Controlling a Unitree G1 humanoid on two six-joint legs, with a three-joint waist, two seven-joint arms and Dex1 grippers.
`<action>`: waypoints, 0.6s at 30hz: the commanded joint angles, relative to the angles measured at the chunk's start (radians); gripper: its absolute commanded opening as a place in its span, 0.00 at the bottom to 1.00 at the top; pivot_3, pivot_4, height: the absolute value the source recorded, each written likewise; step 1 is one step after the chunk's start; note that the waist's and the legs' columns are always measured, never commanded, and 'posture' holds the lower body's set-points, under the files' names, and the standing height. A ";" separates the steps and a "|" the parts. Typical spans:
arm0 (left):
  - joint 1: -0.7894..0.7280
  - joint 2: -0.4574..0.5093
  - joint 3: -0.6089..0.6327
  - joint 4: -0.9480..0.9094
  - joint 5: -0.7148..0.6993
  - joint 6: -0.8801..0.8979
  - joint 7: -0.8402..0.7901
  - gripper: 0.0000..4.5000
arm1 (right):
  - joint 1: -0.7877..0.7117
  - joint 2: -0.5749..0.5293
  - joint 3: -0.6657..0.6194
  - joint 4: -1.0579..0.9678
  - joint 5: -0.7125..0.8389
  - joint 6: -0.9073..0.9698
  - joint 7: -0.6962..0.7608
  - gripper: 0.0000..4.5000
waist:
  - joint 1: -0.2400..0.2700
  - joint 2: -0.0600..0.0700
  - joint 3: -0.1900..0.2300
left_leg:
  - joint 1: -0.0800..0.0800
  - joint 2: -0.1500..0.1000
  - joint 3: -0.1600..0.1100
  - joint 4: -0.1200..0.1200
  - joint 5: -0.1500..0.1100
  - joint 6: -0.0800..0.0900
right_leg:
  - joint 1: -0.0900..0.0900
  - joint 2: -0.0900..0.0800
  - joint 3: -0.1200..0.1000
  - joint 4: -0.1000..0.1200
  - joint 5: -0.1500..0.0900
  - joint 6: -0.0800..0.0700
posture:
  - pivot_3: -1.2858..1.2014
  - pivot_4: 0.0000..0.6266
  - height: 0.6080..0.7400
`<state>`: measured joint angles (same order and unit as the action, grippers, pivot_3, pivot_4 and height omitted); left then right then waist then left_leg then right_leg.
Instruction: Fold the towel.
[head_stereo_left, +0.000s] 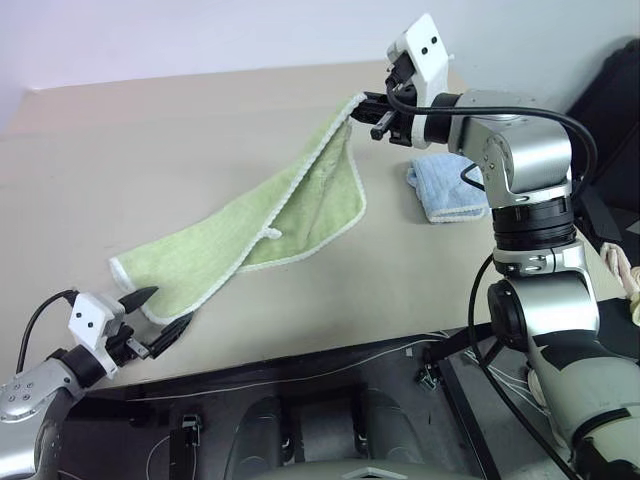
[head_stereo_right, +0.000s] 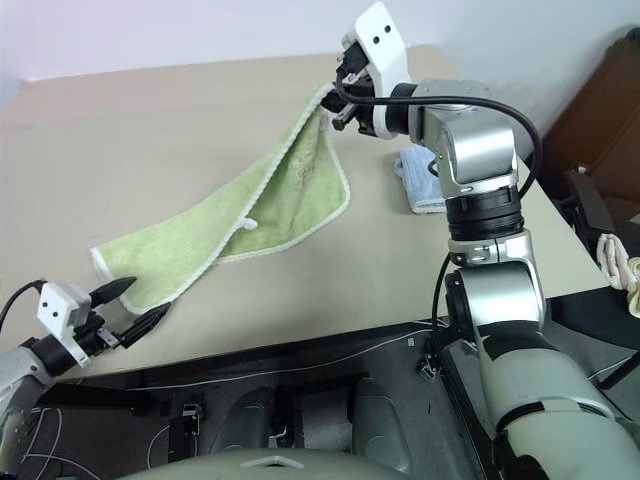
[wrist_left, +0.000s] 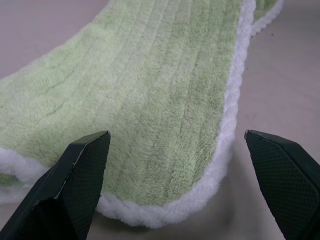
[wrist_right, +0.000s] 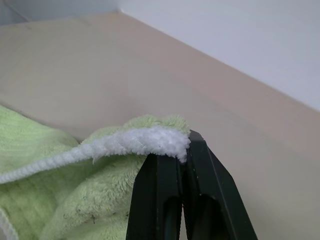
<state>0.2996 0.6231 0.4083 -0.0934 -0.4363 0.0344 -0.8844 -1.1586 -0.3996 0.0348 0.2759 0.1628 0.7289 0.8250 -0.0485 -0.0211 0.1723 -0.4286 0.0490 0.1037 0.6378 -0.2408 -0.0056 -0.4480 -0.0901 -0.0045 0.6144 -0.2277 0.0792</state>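
The right gripper (head_stereo_left: 372, 112) is clenched on one corner of the light green terry-cloth towel with white stitched edging (head_stereo_left: 290, 215), its two black fingers (wrist_right: 175, 195) pressed together over the white hem, and it holds that corner raised well above the beige tabletop (head_stereo_left: 150, 160). From this pinch the cloth hangs down and across toward the robot's left, sagging in a long slope until its lower end lies flat on the table near the front edge; a small white loop (head_stereo_left: 270, 233) dangles partway along the hem. At that lower end the left gripper (head_stereo_left: 160, 315) waits with its jaws spread wide and nothing between them, its fingertips (wrist_left: 90, 155) straddling the rounded near corner of the towel, just beside the white edging but apart from it. The step in hand looks like the gather before the first fold: one corner lifted, the other not yet taken. The next move probably calls for the left gripper to close on that near corner, so both corners can be carried over together. Beyond the right arm, a smaller light blue towel (head_stereo_left: 445, 188) lies folded on the table, well apart from the green one.
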 joint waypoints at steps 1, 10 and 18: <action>0.011 0.027 -0.009 -0.009 0.047 -0.055 -0.021 1.00 | -0.040 0.006 -0.008 -0.050 0.024 -0.007 -0.017 0.03 | -0.001 0.000 0.000 | 0.000 0.000 0.001 -0.001 0.000 0.000 | -0.001 0.000 0.000 0.000 0.000 0.000 | 0.52 0.24 1.00; 0.038 0.166 -0.014 -0.100 0.095 0.002 -0.078 1.00 | -0.025 0.005 0.001 -0.055 0.039 0.003 -0.041 0.03 | -0.019 0.000 0.000 | -0.003 0.000 0.004 -0.005 0.002 0.002 | -0.008 -0.001 -0.002 0.000 0.000 0.000 | 0.52 0.24 1.00; 0.058 0.283 0.020 -0.078 0.124 0.028 -0.123 1.00 | -0.012 -0.001 0.004 -0.065 0.041 0.013 -0.051 0.03 | -0.022 0.000 0.000 | -0.006 0.000 0.006 -0.005 0.003 0.002 | -0.012 0.000 -0.002 0.001 0.000 0.000 | 0.52 0.24 1.00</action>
<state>0.3584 0.8901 0.3870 -0.1684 -0.3066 0.0578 -0.9995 -1.1551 -0.3932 0.0526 0.2575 0.1834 0.7490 0.7809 -0.0708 -0.0206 0.1722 -0.4346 0.0490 0.1095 0.6328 -0.2381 -0.0033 -0.4596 -0.0897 -0.0066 0.6154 -0.2277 0.0793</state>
